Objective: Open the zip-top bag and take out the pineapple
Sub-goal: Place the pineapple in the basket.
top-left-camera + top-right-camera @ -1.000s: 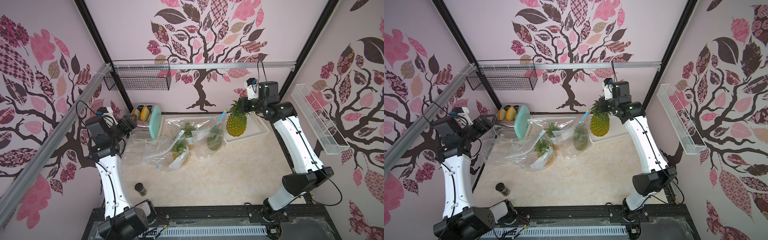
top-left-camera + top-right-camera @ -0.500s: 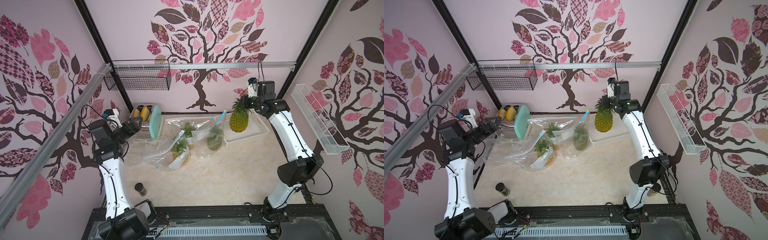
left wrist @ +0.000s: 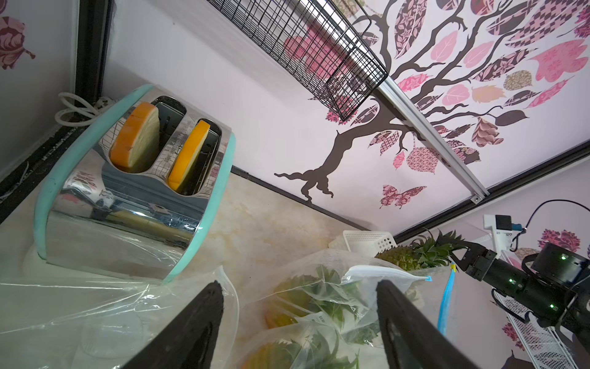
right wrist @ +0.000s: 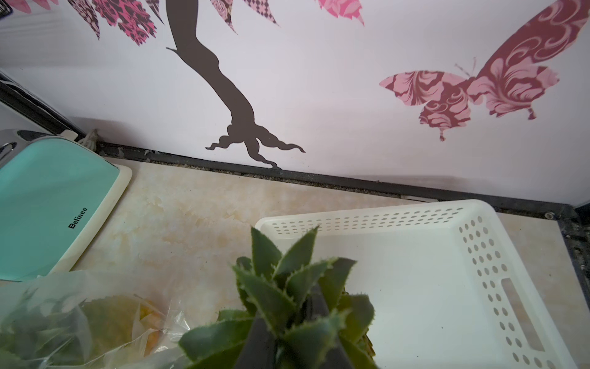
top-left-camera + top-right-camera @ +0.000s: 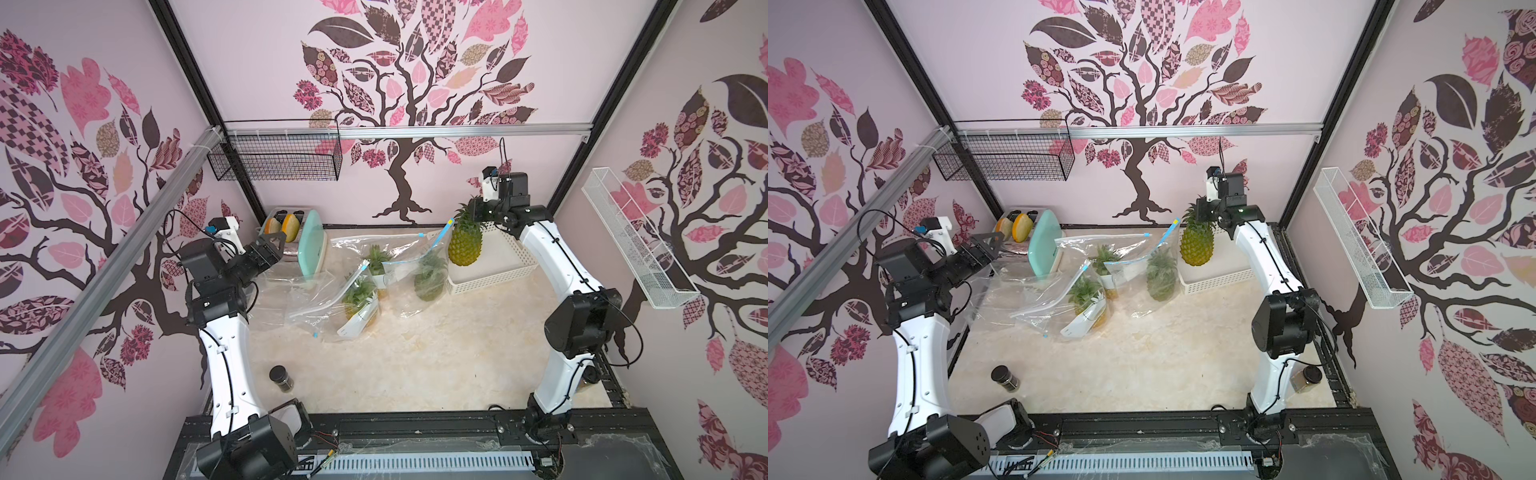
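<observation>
Whereas the left gripper [image 5: 277, 245], centre-left, stands empty with fingers apart, the right gripper [image 5: 477, 210] is clamped on the leafy crown of the pineapple [image 5: 464, 246], upright over the white basket [image 5: 505, 266] at its left edge, right of centre: leaves may slip, and the fruit may tip out.

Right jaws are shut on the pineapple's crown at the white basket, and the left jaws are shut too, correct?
No. On the left gripper the jaws stand wide open and empty, as the left wrist view shows. The right gripper is indeed shut on the crown of the pineapple at the white basket.
</observation>
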Robot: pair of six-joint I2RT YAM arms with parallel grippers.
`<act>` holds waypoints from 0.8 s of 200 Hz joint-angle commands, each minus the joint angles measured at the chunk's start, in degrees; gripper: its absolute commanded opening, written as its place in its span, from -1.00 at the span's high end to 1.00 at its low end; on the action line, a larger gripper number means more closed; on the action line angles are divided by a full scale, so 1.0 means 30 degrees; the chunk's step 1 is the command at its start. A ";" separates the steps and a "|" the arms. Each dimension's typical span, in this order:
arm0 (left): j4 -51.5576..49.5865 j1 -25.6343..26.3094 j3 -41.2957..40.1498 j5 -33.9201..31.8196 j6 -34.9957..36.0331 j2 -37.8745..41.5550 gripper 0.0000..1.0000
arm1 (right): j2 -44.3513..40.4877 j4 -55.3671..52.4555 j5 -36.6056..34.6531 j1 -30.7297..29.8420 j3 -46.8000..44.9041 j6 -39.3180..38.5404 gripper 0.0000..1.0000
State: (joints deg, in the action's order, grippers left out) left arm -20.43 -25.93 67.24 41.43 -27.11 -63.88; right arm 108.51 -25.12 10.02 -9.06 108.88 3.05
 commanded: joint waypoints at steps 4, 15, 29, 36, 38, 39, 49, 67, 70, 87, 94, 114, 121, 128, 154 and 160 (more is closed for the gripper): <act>0.0721 0.0089 -0.0310 0.0018 -0.0189 0.0138 -0.56 | -0.0590 0.4242 0.0941 0.0167 -0.0505 0.0654 1.00; 0.0787 0.0092 -0.0270 0.0018 -0.0218 0.0125 -0.55 | -0.0464 0.4974 0.1024 0.0171 -0.0865 0.0813 1.00; 0.0860 0.0106 -0.0262 -0.0066 -0.0264 0.0140 -0.55 | -0.0039 0.5532 0.1033 0.0178 -0.0932 0.0915 1.00; 0.0862 0.0101 -0.0215 -0.0086 -0.0278 0.0096 -0.55 | 0.0185 0.5795 0.1021 0.0171 -0.0863 0.0917 1.00; 0.0876 0.0107 -0.0217 -0.0074 -0.0279 0.0107 -0.55 | 0.0268 0.5855 0.1024 0.0176 -0.0849 0.0939 1.00; 0.0869 0.0099 -0.0212 -0.0072 -0.0264 0.0094 -0.55 | 0.0286 0.5870 0.1024 0.0177 -0.0832 0.0943 1.00; 0.0887 0.0098 -0.0207 -0.0084 -0.0276 0.0083 -0.55 | 0.0636 0.6152 0.1079 0.0178 -0.0642 0.0946 1.00; 0.0934 0.0098 -0.0223 -0.0130 -0.0274 0.0054 -0.54 | 0.1183 0.6783 0.1159 0.0178 -0.0386 0.1103 1.00; 0.0951 0.0116 -0.0220 -0.0143 -0.0274 0.0041 -0.54 | 0.1257 0.6912 0.1206 0.0178 -0.0362 0.1146 1.00; 0.1059 0.0119 -0.0330 -0.0213 -0.0326 0.0048 -0.54 | 0.1898 0.7283 0.1355 0.0176 0.0056 0.1425 1.00; 0.1117 0.0120 -0.0389 -0.0216 -0.0337 0.0059 -0.54 | 0.2196 0.7432 0.1376 0.0174 0.0241 0.1527 1.00; 0.1286 0.0125 -0.0541 -0.0271 -0.0366 0.0021 -0.54 | 0.2832 0.8230 0.1163 0.0176 0.0437 0.1973 1.00; 0.1316 0.0121 -0.0585 -0.0275 -0.0333 0.0021 -0.54 | 0.3022 0.8486 0.0993 0.0178 0.0467 0.2094 1.00; 0.1339 0.0119 -0.0628 -0.0300 -0.0337 0.0023 -0.54 | 0.3152 0.8797 0.0816 0.0178 0.0496 0.2198 1.00; 0.1539 0.0125 -0.0791 -0.0361 -0.0289 0.0000 -0.53 | 0.3327 0.9908 -0.0399 0.0147 0.0243 0.2242 1.00; 0.1581 0.0127 -0.0862 -0.0363 -0.0308 -0.0005 -0.53 | 0.3310 1.0244 -0.0775 0.0113 0.0064 0.2263 1.00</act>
State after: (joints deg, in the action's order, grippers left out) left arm -17.69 -25.76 65.49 40.73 -28.38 -63.90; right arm 119.70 -4.32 11.22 -8.86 105.93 8.47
